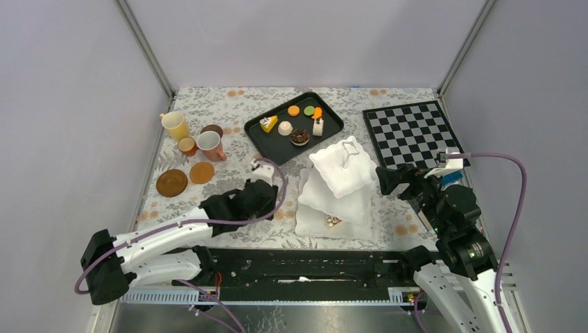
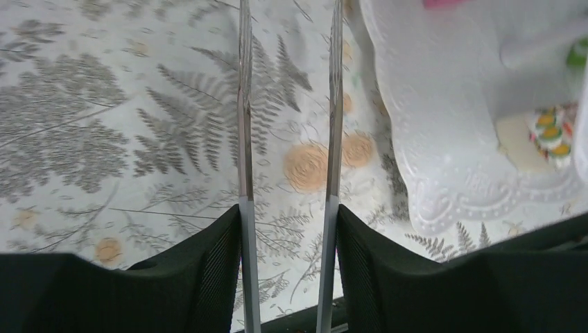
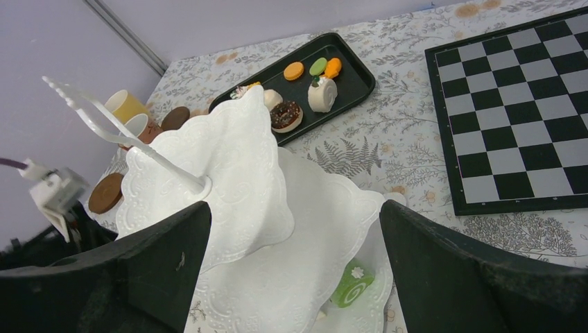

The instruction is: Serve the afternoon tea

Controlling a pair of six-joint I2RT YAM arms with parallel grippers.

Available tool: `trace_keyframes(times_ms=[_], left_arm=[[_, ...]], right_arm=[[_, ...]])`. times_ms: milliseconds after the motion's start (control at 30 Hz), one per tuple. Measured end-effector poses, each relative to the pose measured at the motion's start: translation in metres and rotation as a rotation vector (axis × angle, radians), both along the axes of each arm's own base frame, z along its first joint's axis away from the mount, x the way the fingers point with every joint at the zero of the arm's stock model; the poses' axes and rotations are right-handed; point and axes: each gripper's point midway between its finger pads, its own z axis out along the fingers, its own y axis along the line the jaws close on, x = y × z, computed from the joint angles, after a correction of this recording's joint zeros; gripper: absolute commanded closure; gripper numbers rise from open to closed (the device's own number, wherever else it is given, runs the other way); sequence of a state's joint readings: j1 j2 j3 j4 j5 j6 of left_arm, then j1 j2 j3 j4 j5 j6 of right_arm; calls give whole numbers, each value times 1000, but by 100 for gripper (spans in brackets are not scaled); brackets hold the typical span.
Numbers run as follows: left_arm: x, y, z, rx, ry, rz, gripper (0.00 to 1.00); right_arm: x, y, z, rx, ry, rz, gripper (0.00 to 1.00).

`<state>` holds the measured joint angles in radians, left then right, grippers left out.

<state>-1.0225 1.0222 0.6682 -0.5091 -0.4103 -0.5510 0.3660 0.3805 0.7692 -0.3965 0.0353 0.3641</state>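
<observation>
From above only: cups (image 1: 175, 125) and brown saucers (image 1: 171, 182) well left of the left claw (image 2: 288, 215), pinching silver tongs (image 2: 244, 139) over ferny cloth (image 2: 104, 125), white stand (image 2: 444, 104) just right of it. Right claw (image 3: 295, 229) spread wide, holding nothing, stand straight ahead; a green roll (image 3: 350, 283) on a low tier. Beyond it black tray (image 3: 352, 78) of cakes (image 3: 286, 114), chessboard (image 3: 513, 104) to the right, grey walls (image 1: 291, 35) around.

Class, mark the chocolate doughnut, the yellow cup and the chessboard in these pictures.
chocolate doughnut (image 1: 295, 137), top external view, its iced top.
yellow cup (image 1: 177, 129), top external view, its outer wall.
chessboard (image 1: 409, 132), top external view, a square near its middle.
</observation>
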Motion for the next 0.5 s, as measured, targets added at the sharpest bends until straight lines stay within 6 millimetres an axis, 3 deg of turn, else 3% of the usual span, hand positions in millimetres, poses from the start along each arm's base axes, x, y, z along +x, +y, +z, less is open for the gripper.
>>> trace_keyframes(times_ms=[167, 333, 500], left_arm=[[44, 24, 40, -42, -47, 160, 46], [124, 50, 95, -101, -129, 361, 40], [202, 49, 112, -102, -131, 408, 39]], right_arm=[[6, 2, -10, -12, 32, 1, 2], [10, 4, -17, -15, 62, 0, 2], [13, 7, -21, -2, 89, -1, 2]])
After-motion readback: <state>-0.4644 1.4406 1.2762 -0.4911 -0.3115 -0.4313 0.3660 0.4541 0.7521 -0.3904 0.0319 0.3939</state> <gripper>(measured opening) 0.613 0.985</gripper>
